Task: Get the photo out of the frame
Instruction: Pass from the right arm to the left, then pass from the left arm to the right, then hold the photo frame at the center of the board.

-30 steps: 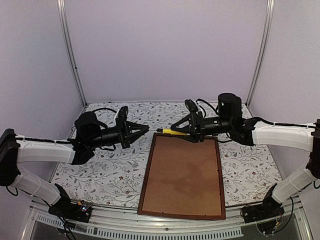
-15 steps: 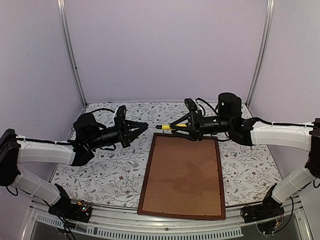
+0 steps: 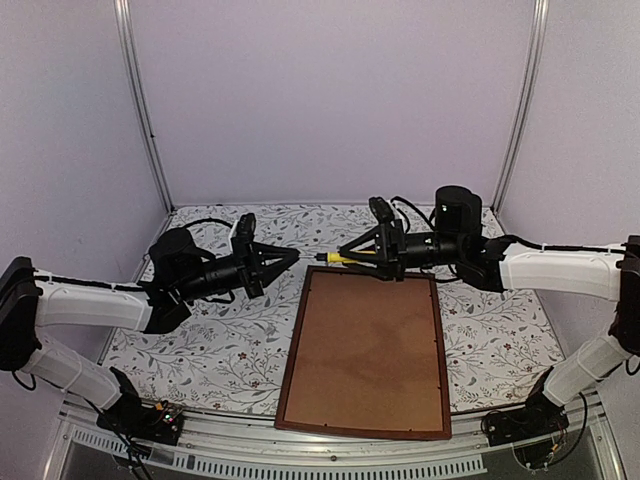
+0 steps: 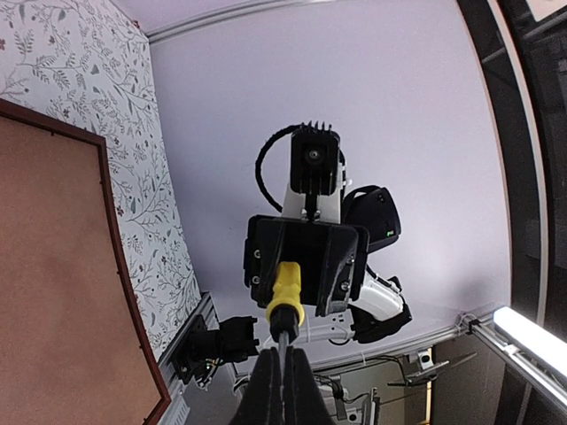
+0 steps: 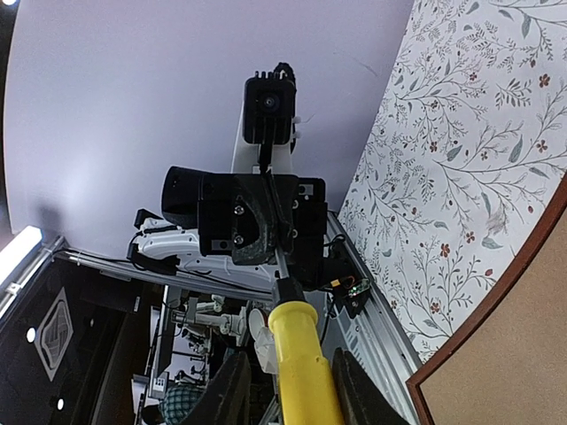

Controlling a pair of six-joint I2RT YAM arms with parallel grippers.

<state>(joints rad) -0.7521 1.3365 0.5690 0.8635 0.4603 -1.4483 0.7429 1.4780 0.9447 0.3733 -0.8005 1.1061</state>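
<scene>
From above: left gripper (image 3: 293, 254) pressed together, pinching the thin dark shaft of a screwdriver (image 3: 333, 259). Facing it tip to tip, right gripper (image 3: 346, 259), fingers spread to either side of the yellow handle. Screwdriver level in the air, bridging the two pairs of jaws. Below both pairs, flat on the floral cloth (image 3: 220, 350), the frame (image 3: 360, 431), back side up, running from just under the jaws toward the arm bases. Far short rail almost straight under the right jaws; far left corner under the gap between the two grippers. Brown board (image 3: 365, 345) filling the frame from rail to rail. No sight of the photo.

From the left wrist: own fingers closed to a point with no gap, the dark shaft caught between the tips. Straight ahead of these jaws the yellow handle, and around its far end the black body of the right gripper. Off to the left of the jaws, well apart from them, the board (image 4: 53, 283) with its dark rail, and patterned cloth beyond.

From the right wrist: yellow handle standing between own fingers, one finger close against it, a sliver of gap at the other, so not clamped. Ahead of these jaws the shaft running on into the closed tips of the left gripper. To the lower right of the jaws, apart from them, one corner of the frame with the board (image 5: 514, 372) inside it, and cloth (image 5: 469, 159) above that.
</scene>
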